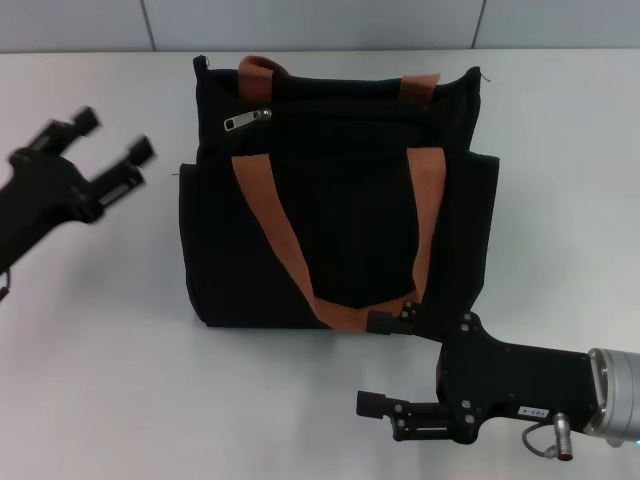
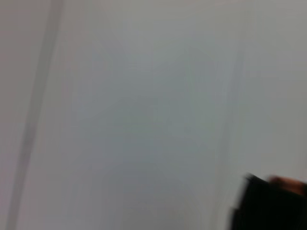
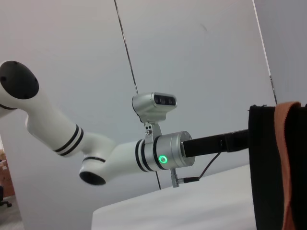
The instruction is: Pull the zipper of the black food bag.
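Note:
The black food bag (image 1: 335,190) stands upright in the middle of the white table, its rust-orange handle loops (image 1: 268,215) spread over its face. The zipper (image 1: 247,120), a small silver pull tab, rests near the bag's far left corner. My left gripper (image 1: 114,138) hovers open to the left of the bag, a hand's width from the zipper. My right gripper (image 1: 380,362) is open at the bag's near edge, one finger (image 1: 388,322) close to the orange loop's end. A bag corner (image 2: 268,203) shows in the left wrist view, and the bag's side (image 3: 266,167) in the right wrist view.
The white table (image 1: 100,350) spreads to both sides and in front of the bag, with a grey wall (image 1: 300,20) behind it. The right wrist view shows my left arm (image 3: 144,155) reaching toward the bag.

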Tool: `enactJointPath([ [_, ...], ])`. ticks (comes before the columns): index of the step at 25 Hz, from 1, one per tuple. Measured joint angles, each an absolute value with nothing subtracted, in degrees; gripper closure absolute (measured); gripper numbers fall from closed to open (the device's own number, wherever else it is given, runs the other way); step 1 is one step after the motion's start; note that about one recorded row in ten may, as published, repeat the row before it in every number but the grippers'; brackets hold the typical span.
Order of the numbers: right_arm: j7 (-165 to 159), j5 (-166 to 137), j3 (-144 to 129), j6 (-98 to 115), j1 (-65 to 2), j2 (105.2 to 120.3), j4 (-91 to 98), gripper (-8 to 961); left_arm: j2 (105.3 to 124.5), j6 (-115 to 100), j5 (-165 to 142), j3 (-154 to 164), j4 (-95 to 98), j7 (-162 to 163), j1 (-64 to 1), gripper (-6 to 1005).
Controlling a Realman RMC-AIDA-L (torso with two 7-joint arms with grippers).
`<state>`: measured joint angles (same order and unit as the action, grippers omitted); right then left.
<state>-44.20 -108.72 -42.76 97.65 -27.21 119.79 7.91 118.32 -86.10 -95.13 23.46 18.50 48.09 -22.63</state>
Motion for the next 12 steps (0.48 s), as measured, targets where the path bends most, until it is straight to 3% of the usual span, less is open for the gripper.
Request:
enactJointPath([
  [12,-44.2,-108.7,-42.6,96.0,-28.0,119.8,7.9,116,118.16,-86.1,-95.1,39.2,24.9,49.5,-26.0,167],
])
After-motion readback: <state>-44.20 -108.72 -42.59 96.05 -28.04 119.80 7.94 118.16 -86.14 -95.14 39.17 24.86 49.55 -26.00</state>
